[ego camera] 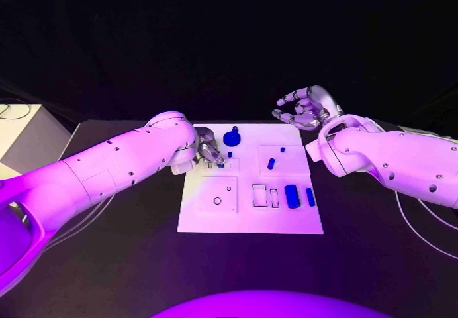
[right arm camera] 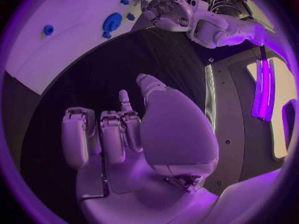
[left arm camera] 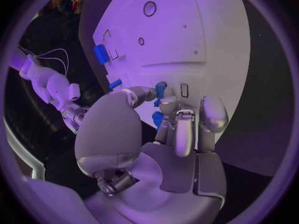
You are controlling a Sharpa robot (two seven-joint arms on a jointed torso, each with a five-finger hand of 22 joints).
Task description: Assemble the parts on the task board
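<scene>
Closest in, my left hand (left arm camera: 171,129) is down on the board (ego camera: 250,218), fingers curled at its far-left part. In the left wrist view a small blue peg (left arm camera: 161,88) sits right at my fingertips (left arm camera: 147,93), between thumb and a finger; it looks pinched, long axis standing off the plate. A second blue bit (left arm camera: 157,118) shows just under my fingers, too hidden to name.

Out past that hand, the round blue knob (ego camera: 232,138) stands on the board's far edge, just beside my left fingers, with a short stem poking up. A small peg (ego camera: 271,163) stands upright mid-board, on the side of my left hand nearer my right arm.

Near the board's right edge, two blue bars: the thick bar (ego camera: 291,196) and the thin bar (ego camera: 310,196), side by side, long axes running toward and away from me, well apart from both hands. Beside them, white slots (ego camera: 259,195) in the plate.

My right hand (ego camera: 306,108) hangs beyond the board's far-right corner, above the table (ego camera: 114,265), fingers loosely curled and apart, holding nothing. From its wrist view the knob (right arm camera: 112,23) lies well beyond those fingers (right arm camera: 115,137).
</scene>
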